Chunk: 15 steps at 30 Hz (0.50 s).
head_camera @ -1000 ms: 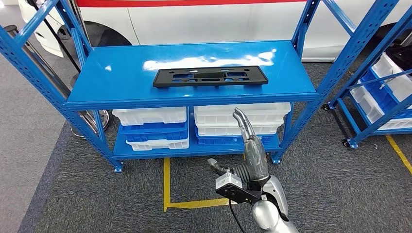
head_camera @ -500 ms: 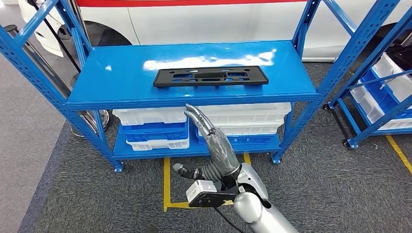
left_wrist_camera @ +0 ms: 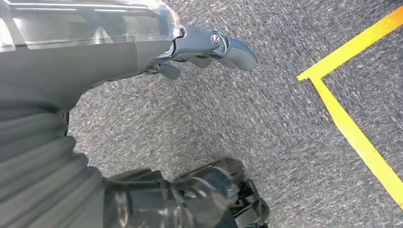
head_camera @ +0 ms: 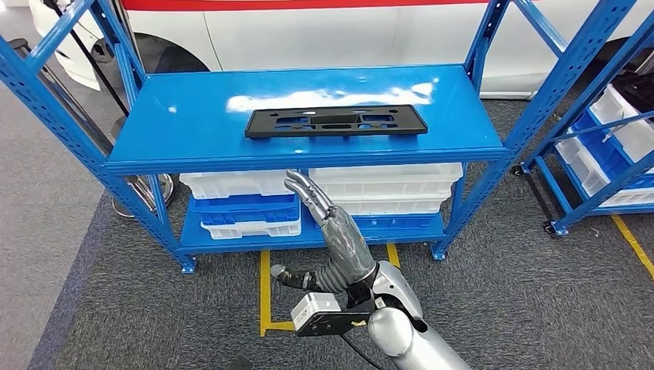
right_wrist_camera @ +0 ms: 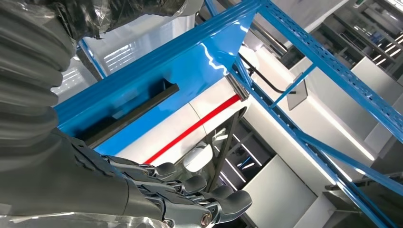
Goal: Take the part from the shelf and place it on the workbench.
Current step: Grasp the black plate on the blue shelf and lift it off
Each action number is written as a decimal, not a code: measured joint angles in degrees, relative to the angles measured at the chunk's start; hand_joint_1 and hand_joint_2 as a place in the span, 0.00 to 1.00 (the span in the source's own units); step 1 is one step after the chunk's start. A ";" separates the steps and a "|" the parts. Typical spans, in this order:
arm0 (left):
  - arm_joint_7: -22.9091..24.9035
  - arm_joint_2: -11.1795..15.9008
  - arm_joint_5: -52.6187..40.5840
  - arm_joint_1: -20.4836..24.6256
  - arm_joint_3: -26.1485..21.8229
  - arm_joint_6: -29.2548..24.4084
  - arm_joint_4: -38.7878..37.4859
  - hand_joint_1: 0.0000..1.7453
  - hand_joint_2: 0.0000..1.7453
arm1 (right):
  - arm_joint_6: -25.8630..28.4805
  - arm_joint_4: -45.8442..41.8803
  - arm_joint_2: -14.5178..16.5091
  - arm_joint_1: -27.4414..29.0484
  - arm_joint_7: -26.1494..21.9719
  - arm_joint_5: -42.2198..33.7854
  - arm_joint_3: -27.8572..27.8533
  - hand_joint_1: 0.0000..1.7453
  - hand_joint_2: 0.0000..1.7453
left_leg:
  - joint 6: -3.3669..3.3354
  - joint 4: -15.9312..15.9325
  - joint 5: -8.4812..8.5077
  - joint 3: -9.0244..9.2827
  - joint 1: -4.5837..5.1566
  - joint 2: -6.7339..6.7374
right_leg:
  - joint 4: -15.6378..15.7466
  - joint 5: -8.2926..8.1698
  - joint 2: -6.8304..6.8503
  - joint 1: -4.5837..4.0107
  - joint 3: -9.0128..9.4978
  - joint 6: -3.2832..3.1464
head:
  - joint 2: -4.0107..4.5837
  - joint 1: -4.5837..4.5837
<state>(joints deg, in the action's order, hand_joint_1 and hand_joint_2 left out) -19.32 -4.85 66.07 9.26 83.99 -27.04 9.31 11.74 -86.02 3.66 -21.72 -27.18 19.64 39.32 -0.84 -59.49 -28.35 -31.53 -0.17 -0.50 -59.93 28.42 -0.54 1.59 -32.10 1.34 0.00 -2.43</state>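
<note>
The black flat part [head_camera: 336, 121], a long plate with cut-out slots, is lying flat on the upper deck of the blue shelf [head_camera: 193, 123], toward its front edge and a little right of centre, with nothing touching it. The right hand [head_camera: 328, 231] is reaching up in front of the shelf, above the level of that upper deck and well short of the part; its fingers [head_camera: 307, 193] are stretched out nearly straight and slightly spread, the thumb is sticking out sideways, and it is holding nothing. In the right wrist view the same fingers [right_wrist_camera: 190, 190] are lying extended side by side lower in the picture than the shelf's blue edge, with the part [right_wrist_camera: 128, 111] showing as a dark strip below that edge. The left hand [left_wrist_camera: 199, 52] is hanging over the grey carpet [left_wrist_camera: 266, 118] near a yellow floor line [left_wrist_camera: 351, 137], empty, with its fingers loosely extended. White and blue bins [head_camera: 243, 204] are sitting stacked on the lower deck, and a white vehicle [head_camera: 308, 31] is standing behind the shelf
</note>
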 joint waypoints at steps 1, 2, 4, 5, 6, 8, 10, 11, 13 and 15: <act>-0.24 0.00 0.11 0.00 0.01 0.32 -0.02 0.00 0.00 | 0.04 0.08 -0.02 0.00 0.06 0.17 0.01 0.00 1.00 | -0.11 -0.07 0.01 -0.08 0.03 0.00 | 0.08 -0.07 0.00 0.04 -0.01 0.12 | 0.00 0.00; -0.61 0.01 0.23 0.00 0.01 0.79 -0.05 0.00 0.00 | 0.09 0.20 -0.05 -0.01 0.15 0.46 0.01 0.00 1.00 | -0.30 -0.01 0.08 -0.14 0.03 0.00 | 0.21 -0.18 -0.01 0.05 0.00 0.29 | 0.00 0.00; -1.49 0.01 0.37 -0.01 0.01 1.86 -0.09 0.00 0.00 | 0.15 0.40 -0.14 -0.06 0.41 1.12 0.01 0.00 1.00 | -0.96 0.84 0.65 0.08 -0.35 0.08 | 0.03 0.04 0.07 -0.07 -0.13 0.62 | 0.00 -0.04; -1.90 0.01 0.39 0.00 0.01 2.32 -0.10 0.00 0.00 | 0.16 0.50 -0.21 -0.12 0.52 1.39 0.02 0.00 1.00 | -1.33 1.35 0.99 0.22 -0.52 0.16 | -1.03 0.79 0.13 -0.15 -0.67 0.71 | 0.00 -0.06; -2.21 0.00 0.41 0.00 0.01 2.68 -0.11 0.00 0.00 | 0.18 0.61 -0.31 -0.16 0.64 1.57 0.03 0.00 1.00 | -1.61 1.74 1.27 0.33 -0.68 0.24 | -3.34 2.14 0.19 -0.21 -1.84 0.72 | 0.00 -0.09; -2.62 0.00 0.42 -0.05 0.01 3.28 -0.11 0.00 0.00 | 0.21 0.90 -0.60 -0.11 0.80 1.86 0.06 0.00 1.00 | -1.79 1.87 1.41 0.24 -0.58 0.33 | -10.20 5.20 0.25 -0.24 -5.45 0.70 | 0.00 -0.10; -2.89 0.01 0.42 -0.15 0.01 3.84 -0.11 0.00 0.00 | 0.22 1.30 -0.91 0.03 0.95 2.13 0.08 0.00 1.00 | -1.74 1.78 1.35 0.20 -0.55 0.30 | -14.45 5.54 0.27 -0.23 -8.07 0.69 | 0.00 -0.10; -2.96 0.01 0.42 -0.17 0.01 4.07 -0.11 0.00 0.00 | 0.22 1.47 -1.03 0.06 1.02 2.28 0.09 0.00 1.00 | -1.66 1.70 1.26 0.23 -0.56 0.25 | -13.92 4.22 0.27 -0.21 -8.15 0.63 | 0.00 -0.10; -3.00 0.00 0.42 -0.17 0.01 4.39 -0.11 0.00 0.00 | 0.23 1.66 -1.15 0.00 1.12 2.61 0.10 0.00 1.00 | -1.29 1.40 0.91 0.38 -0.62 0.11 | -7.74 0.20 0.30 -0.18 -5.67 0.35 | 0.00 -0.10; -3.01 0.02 0.42 -0.13 0.01 4.73 -0.14 0.00 0.00 | 0.25 1.79 -1.24 -0.07 1.19 2.83 0.14 0.00 1.00 | -0.59 1.01 0.53 0.22 -0.47 0.04 | -2.08 -1.89 0.26 -0.45 -3.36 -0.09 | 0.00 -0.09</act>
<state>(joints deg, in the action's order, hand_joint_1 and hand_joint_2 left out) -22.33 -4.84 66.49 9.14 84.00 -22.30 9.17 11.98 -84.23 2.42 -21.79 -25.99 22.47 39.46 -1.43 -58.48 -27.81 -31.31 -0.64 -0.46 -62.01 26.53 -0.27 1.15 -35.45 1.25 0.00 -2.51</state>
